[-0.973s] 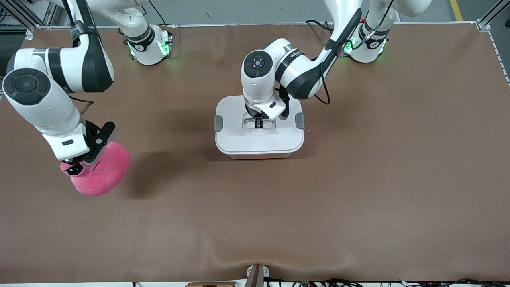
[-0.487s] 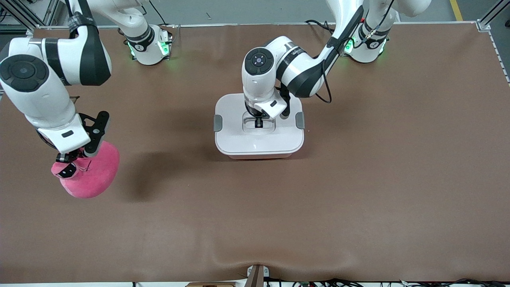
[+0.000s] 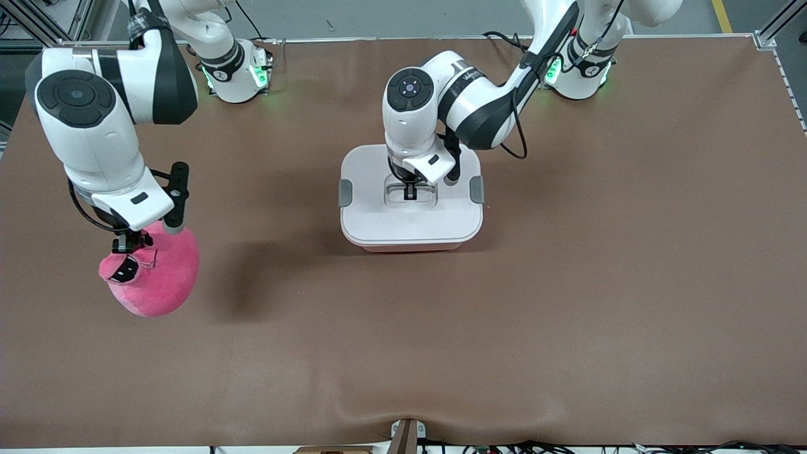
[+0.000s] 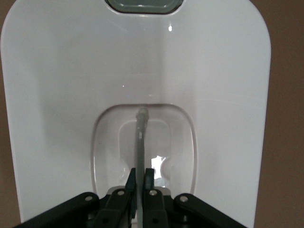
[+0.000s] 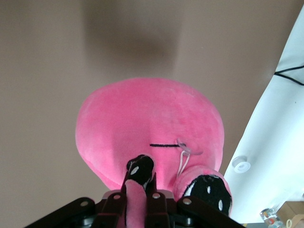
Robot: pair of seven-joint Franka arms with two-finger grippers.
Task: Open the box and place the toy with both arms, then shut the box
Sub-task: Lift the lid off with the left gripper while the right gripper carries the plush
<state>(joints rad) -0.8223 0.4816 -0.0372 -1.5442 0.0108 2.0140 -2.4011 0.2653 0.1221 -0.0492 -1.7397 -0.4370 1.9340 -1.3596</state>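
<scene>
Box [image 3: 411,217] at the frame's centre, resting on the brown table [image 3: 567,284] — white lid [image 3: 378,221] on, a grey clip [image 3: 345,193] at each short side. The left gripper [image 3: 410,191] sits in the lid's recessed centre, its fingers [image 4: 149,176] pressed together on the thin handle [image 4: 140,142], seen upright between them in the left wrist view. Toy [image 3: 154,271] at the frame's middle left, toward the right arm's end of the table — a pink plush hanging from the right gripper [image 3: 128,244], clear of the surface, its shadow cast beside it. The right fingers [image 5: 139,172] are clamped on a pinch of plush, with one dark eye [image 5: 207,188] just beside them.
</scene>
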